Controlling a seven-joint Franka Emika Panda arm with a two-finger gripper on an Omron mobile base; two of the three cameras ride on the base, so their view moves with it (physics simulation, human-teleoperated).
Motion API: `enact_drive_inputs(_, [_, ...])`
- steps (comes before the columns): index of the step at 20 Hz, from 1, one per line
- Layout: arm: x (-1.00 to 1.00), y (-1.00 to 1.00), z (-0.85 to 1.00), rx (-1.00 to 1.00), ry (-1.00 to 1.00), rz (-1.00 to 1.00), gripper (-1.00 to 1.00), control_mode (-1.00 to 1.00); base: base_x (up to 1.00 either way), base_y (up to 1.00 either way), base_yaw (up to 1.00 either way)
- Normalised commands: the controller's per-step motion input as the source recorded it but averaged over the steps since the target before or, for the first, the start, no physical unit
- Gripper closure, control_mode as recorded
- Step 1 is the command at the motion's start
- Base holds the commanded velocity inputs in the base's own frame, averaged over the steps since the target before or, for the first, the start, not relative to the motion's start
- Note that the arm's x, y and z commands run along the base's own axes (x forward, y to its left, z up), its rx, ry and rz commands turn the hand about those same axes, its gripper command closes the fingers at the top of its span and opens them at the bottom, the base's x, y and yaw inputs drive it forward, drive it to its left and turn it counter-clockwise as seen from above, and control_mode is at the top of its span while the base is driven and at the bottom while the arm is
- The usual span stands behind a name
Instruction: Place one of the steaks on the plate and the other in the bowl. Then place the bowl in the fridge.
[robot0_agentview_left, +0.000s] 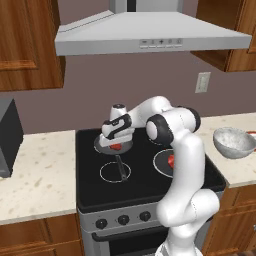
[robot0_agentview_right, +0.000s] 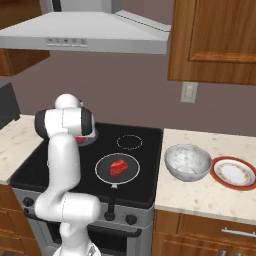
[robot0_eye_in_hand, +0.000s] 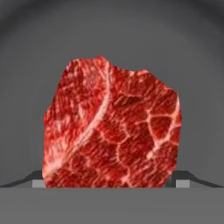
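The pincer (robot0_agentview_left: 115, 141) hung low over the back-left pan (robot0_agentview_left: 113, 144) on the stove (robot0_agentview_left: 145, 185), jaws spread wide with nothing between them yet. The nearer steak (robot0_eye_in_hand: 111, 127) lay flat in that pan straight ahead of the pincer, its bulk centred between the fingertips (robot0_eye_in_hand: 183, 180) (they flanked its lower edge in the hand view), long axis running away from the hand. The other steak (robot0_agentview_right: 118, 167) sat in the front pan (robot0_agentview_right: 117, 169). The bowl (robot0_agentview_right: 187, 162) and plate (robot0_agentview_right: 233, 173) waited on the bench (robot0_agentview_right: 210, 195) to the right, side by side.

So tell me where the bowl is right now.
The bowl sits on the counter right of the stove, beside the plate in the right base view.
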Motion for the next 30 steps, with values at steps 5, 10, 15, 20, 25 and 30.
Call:
enact_drive_inputs(5, [0.13,0.03,-0.4,0.0,0.0,0.0,1.0,-1.0,0.0,0.0,0.0])
enact_drive_inputs(10, [0.01,0.19,-0.48,0.0,0.0,0.0,1.0,-1.0,0.0,0.0,0.0])
enact_drive_inputs(15, [0.0,0.09,-0.49,-0.01,0.0,0.0,1.0,-1.0,0.0,0.0,0.0])
enact_drive_inputs(20, [0.0,0.02,-0.22,0.0,0.0,0.0,1.0,-1.0,0.0,0.0,0.0])
enact_drive_inputs(25, [-0.17,0.0,0.02,0.02,0.0,-0.01,1.0,-1.0,0.0,0.0,0.0])
enact_drive_inputs(30, [-0.33,0.0,0.16,0.01,-0.15,-0.01,1.0,-1.0,0.0,0.0,0.0])
